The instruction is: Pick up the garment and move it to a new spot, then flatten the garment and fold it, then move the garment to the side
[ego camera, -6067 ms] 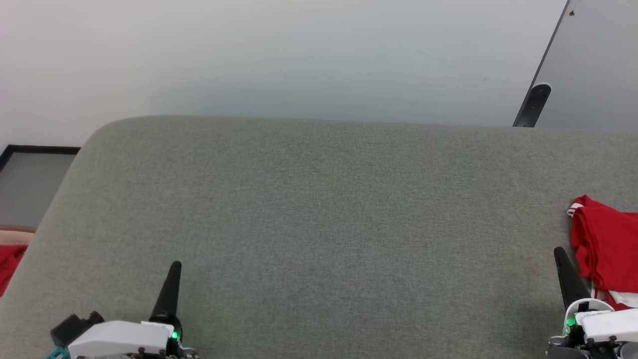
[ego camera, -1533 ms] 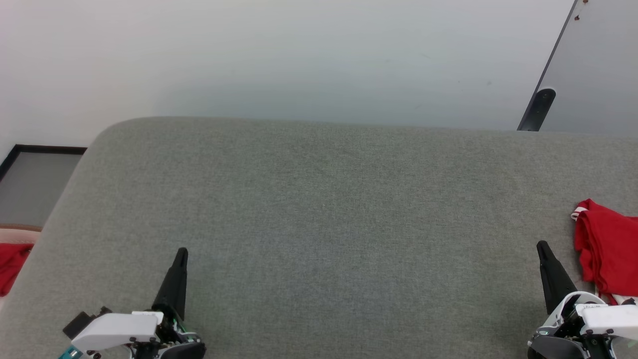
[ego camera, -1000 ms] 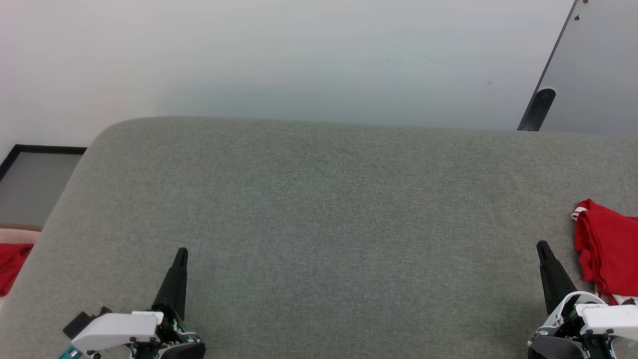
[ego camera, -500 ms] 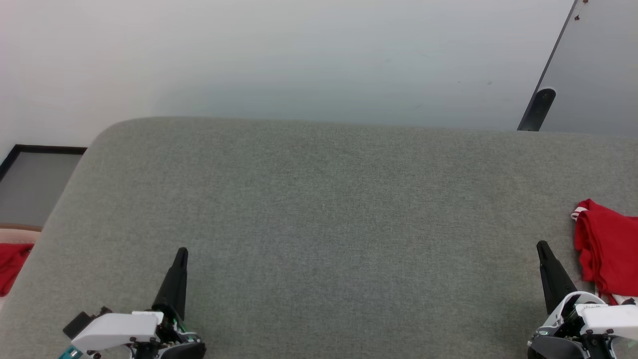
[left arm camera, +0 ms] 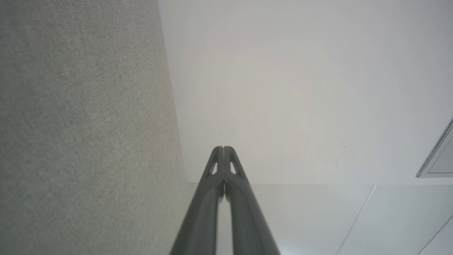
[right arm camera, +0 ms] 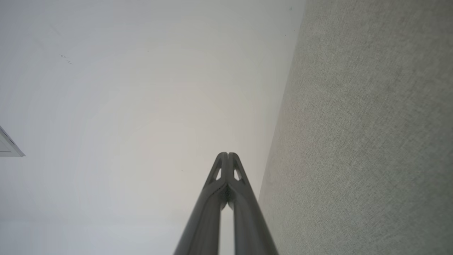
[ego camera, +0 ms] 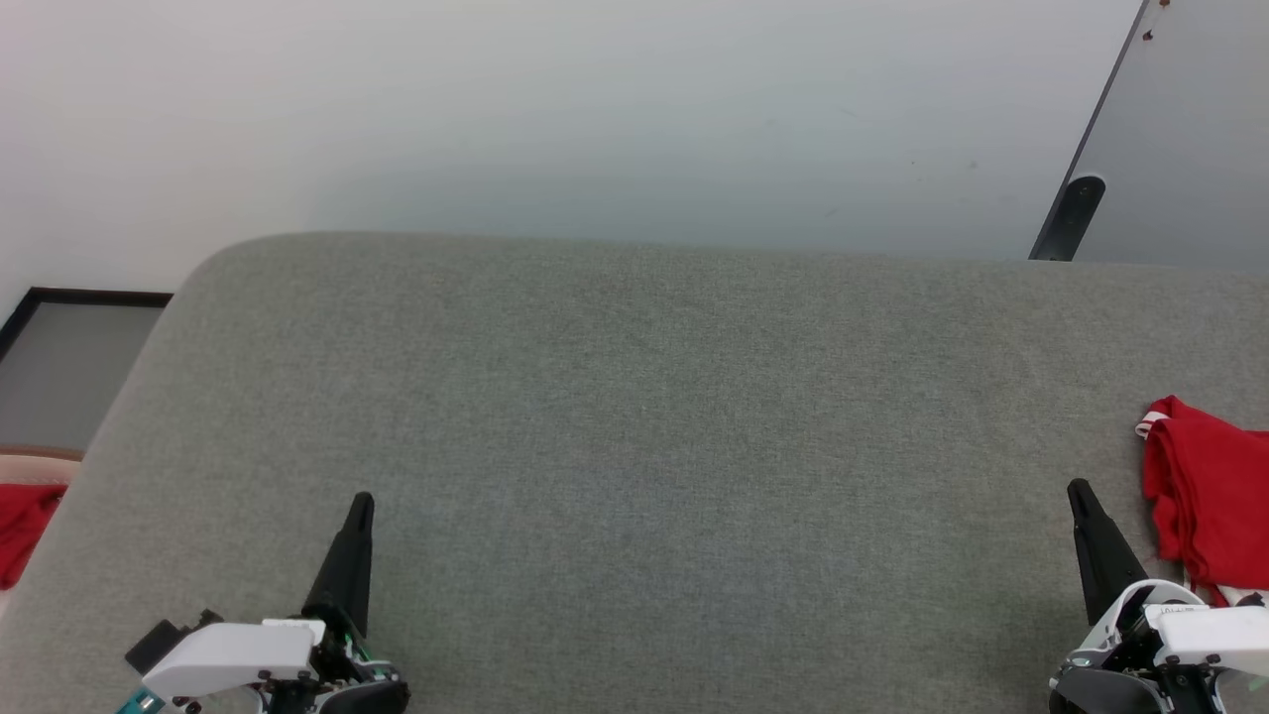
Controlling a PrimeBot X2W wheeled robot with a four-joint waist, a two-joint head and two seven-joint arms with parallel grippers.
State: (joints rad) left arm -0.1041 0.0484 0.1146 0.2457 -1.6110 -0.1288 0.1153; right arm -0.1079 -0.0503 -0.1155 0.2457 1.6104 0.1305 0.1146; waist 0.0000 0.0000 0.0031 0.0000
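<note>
Garment (ego camera: 1205, 491), red bundle, long axis near-to-far, striped trim farthest

Surface: grey woven fabric pad (ego camera: 634, 446) with a rounded far-left corner, spreading across most of the head view.
Wall: plain white wall (ego camera: 555, 109) rising behind the pad's far edge.
Left panel: dark-framed grey panel (ego camera: 59, 367), low against the wall, beyond the pad's left edge.
Right panel: slanted grey board (ego camera: 1180, 149) with a black edge, at the upper right.
Fitting: black rounded piece (ego camera: 1076, 203) at the foot of that edge, just above the pad.
Cloth: plain red cloth (ego camera: 20, 526) off the pad's left side, under a pale pink strip (ego camera: 30, 466).
</note>
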